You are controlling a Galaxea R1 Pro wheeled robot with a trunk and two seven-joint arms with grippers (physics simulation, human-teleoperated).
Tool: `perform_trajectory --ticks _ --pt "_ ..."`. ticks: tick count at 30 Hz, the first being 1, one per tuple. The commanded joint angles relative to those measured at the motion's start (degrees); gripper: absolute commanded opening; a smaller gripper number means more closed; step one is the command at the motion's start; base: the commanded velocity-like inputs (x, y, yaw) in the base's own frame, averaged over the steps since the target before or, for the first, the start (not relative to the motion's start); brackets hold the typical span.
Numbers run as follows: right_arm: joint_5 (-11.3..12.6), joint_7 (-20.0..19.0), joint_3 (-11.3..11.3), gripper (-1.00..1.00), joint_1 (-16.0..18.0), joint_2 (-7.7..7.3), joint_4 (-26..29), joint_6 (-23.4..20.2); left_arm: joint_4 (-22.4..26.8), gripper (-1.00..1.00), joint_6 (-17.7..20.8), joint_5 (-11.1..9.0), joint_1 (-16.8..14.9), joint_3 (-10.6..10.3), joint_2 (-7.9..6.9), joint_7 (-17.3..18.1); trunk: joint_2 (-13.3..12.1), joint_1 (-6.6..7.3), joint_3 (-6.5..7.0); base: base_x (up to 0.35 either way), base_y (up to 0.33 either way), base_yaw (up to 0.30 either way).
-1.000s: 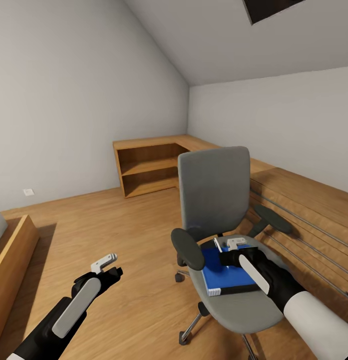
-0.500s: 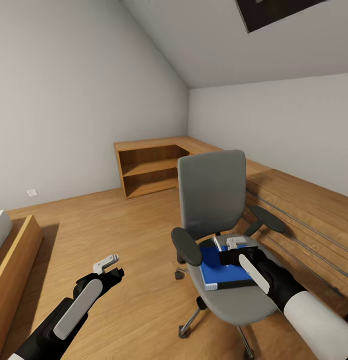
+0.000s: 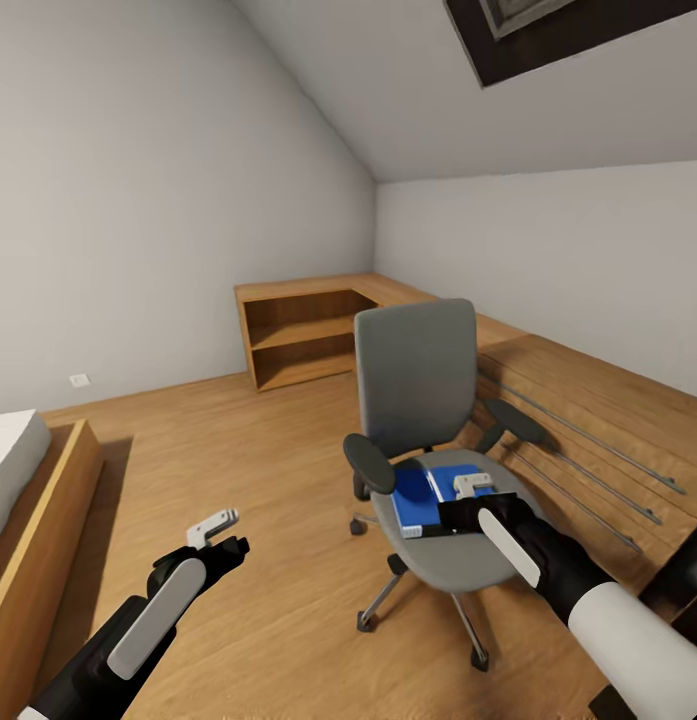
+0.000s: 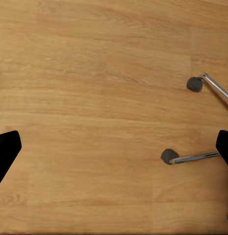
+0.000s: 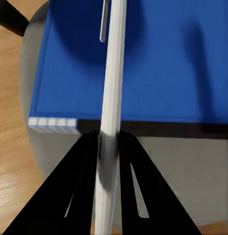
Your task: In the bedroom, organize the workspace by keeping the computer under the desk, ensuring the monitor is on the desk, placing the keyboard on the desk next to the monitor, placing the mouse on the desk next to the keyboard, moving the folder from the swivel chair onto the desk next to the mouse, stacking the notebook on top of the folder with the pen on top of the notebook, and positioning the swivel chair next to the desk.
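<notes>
Right gripper [image 5: 110, 142] is being held over the seat of the swivel chair [image 3: 428, 380], and its two dark fingers are clamped on a slim white pen [image 5: 113, 88], as the right wrist view shows. The pen's long axis is running straight out along the gripper's own line, its clip end lying forward over the blue notebook [image 5: 133, 63]. That notebook is lying flat on the grey seat, directly beneath and ahead of the gripper; whether the pen is touching the cover or is being held just clear of it cannot be told.

In the head view the right gripper [image 3: 475, 490] is placed at the near edge of the blue stack [image 3: 420, 497], between the two armrests. The folder cannot be told apart from the notebook there.

Left gripper [image 3: 216, 528] is being held low over the wooden floor [image 3: 248, 470], well apart from the chair, with its fingers spread and nothing between them; the chair's castors [image 4: 194, 83] are being seen past it in the left wrist view.

Judged from this, the right arm is the nearer one, and the pen is being carried by it. A wooden counter [image 3: 318, 295] is standing along the far walls.
</notes>
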State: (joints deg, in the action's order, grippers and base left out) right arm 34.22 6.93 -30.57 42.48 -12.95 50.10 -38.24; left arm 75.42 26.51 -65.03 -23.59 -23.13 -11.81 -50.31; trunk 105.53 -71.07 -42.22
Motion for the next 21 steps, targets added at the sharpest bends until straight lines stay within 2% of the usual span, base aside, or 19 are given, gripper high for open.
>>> perform_trajectory --ticks 1,5,8,14,16,18,19,21 --pt "0.70 0.56 -0.25 -1.00 0.04 -0.09 0.23 -0.09 0.08 1.00 0.11 -0.29 -0.06 -0.15 -0.05 -0.41 -0.38 0.26 0.13 -0.187 0.000 0.000" --pt "0.69 0.72 -0.03 -1.00 -0.65 -0.63 4.52 -0.14 0.21 1.00 0.12 -0.22 -0.06 -0.23 -0.11 -0.40 -1.99 1.13 0.84 -0.071 0.000 0.000" --pt "0.82 1.62 0.03 -1.00 -2.49 -1.43 8.99 -0.17 0.59 1.00 0.12 -0.20 -0.06 -0.33 -0.13 -0.40 -3.19 1.79 1.38 -0.020 0.000 0.000" --pt "1.77 7.82 0.36 -1.00 -6.70 -2.69 19.44 -0.24 4.24 1.00 0.00 -0.07 -0.06 -2.24 -0.31 -0.65 -5.60 3.11 2.46 -0.006 0.000 0.000" --pt "3.31 10.64 0.57 -1.00 -8.15 -3.28 23.12 -0.29 6.53 1.00 -0.13 -0.04 -0.04 -2.89 -0.42 -0.70 -6.40 3.55 2.82 -0.002 0.000 0.000" --pt "5.87 13.32 0.71 -1.00 -9.38 -4.02 26.76 -0.30 9.03 1.00 -0.22 0.02 0.34 -3.23 -0.50 -0.76 -7.20 3.99 3.18 0.000 0.000 0.000" --pt "7.89 15.14 0.77 -1.00 -10.00 -4.69 28.99 -0.28 10.78 1.00 -0.29 0.13 1.01 -3.38 -0.56 -0.79 -7.60 4.21 3.36 0.000 0.000 0.000" --pt "9.96 16.99 0.80 -1.00 -10.51 -5.45 31.00 -0.25 12.54 1.00 -0.33 0.38 1.87 -3.47 -0.73 -0.81 -8.40 4.65 3.72 0.000 0.000 0.000"
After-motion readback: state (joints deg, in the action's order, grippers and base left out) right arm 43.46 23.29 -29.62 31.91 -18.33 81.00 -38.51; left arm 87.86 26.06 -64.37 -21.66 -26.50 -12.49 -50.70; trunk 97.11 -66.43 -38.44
